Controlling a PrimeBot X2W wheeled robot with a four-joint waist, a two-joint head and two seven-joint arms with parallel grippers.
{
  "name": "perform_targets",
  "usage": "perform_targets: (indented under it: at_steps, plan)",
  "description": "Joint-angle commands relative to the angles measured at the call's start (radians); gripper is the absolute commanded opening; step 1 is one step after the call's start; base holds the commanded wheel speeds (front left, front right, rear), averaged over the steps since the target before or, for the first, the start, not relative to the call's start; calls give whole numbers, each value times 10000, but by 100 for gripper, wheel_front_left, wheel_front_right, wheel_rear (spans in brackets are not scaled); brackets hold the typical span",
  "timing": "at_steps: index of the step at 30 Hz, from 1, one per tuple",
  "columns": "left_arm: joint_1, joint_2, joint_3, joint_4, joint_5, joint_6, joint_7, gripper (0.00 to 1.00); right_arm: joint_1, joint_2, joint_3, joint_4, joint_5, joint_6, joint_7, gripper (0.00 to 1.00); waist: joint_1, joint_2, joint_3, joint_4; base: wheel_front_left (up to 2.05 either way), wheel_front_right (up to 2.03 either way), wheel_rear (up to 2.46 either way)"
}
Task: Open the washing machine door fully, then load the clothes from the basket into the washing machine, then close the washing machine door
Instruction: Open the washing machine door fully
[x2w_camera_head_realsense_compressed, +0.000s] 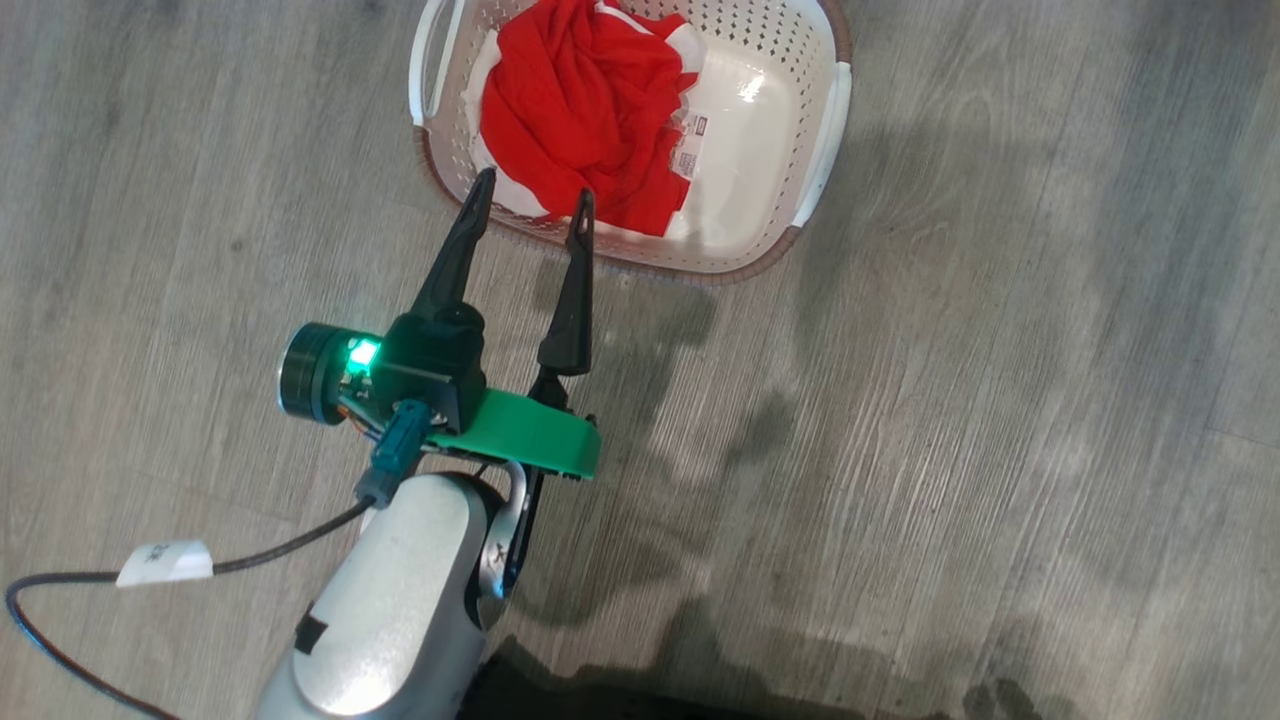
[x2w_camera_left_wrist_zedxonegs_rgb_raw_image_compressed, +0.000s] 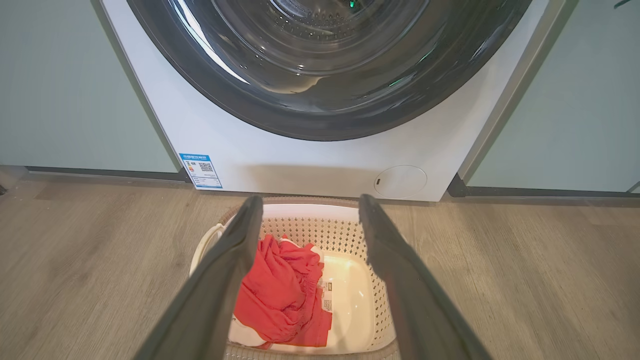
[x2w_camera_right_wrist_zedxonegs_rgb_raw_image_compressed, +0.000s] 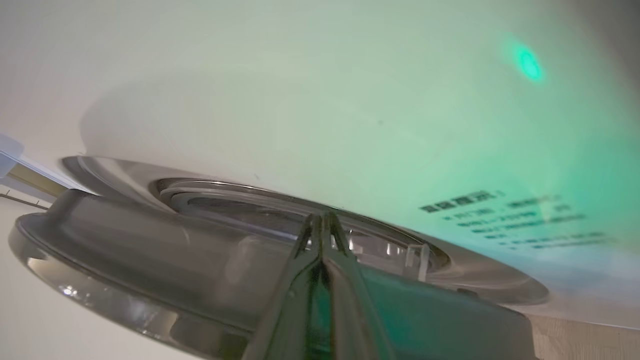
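Note:
The basket (x2w_camera_head_realsense_compressed: 815, 150) stands on the floor in front of the washing machine (x2w_camera_left_wrist_zedxonegs_rgb_raw_image_compressed: 300, 165). The clothes (x2w_camera_head_realsense_compressed: 580, 110) lie in its left half: a red garment over a white cloth (x2w_camera_head_realsense_compressed: 487, 70). My left gripper (x2w_camera_head_realsense_compressed: 536, 187) is open and empty, its tips above the basket's near rim at the edge of the red garment (x2w_camera_left_wrist_zedxonegs_rgb_raw_image_compressed: 275, 295). In the right wrist view the washing machine door (x2w_camera_right_wrist_zedxonegs_rgb_raw_image_compressed: 150, 270) stands slightly off the white front (x2w_camera_right_wrist_zedxonegs_rgb_raw_image_compressed: 300, 100). My right gripper (x2w_camera_right_wrist_zedxonegs_rgb_raw_image_compressed: 322, 220) is shut, its tips at that gap. The door's black rim (x2w_camera_left_wrist_zedxonegs_rgb_raw_image_compressed: 320, 125) shows in the left wrist view.
Pale green cabinets (x2w_camera_left_wrist_zedxonegs_rgb_raw_image_compressed: 60, 85) flank the machine on both sides. A blue label sticker (x2w_camera_left_wrist_zedxonegs_rgb_raw_image_compressed: 200, 171) and a round filter cover (x2w_camera_left_wrist_zedxonegs_rgb_raw_image_compressed: 400, 181) sit low on its front. Wood floor (x2w_camera_head_realsense_compressed: 950, 400) lies open to the basket's right. A tagged cable (x2w_camera_head_realsense_compressed: 165, 562) trails from my left forearm.

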Motion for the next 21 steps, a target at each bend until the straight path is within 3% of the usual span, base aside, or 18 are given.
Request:
perform_targets:
  at_steps: [1,11,21]
  plan:
    - [-122,116,245,-301,-64,80,-95,100,-331,342,135,-222,98,2,319,0,0,0,-19,11,0,0,0]
    - [-18,116,345,-254,-22,137,-95,100,280,309,244,-246,451,2,945,0,0,0,-445,30,0,0,0]
    - [421,116,560,-206,-55,186,-95,100,1815,422,383,-408,845,2,1180,0,0,0,-1538,92,0,0,0]
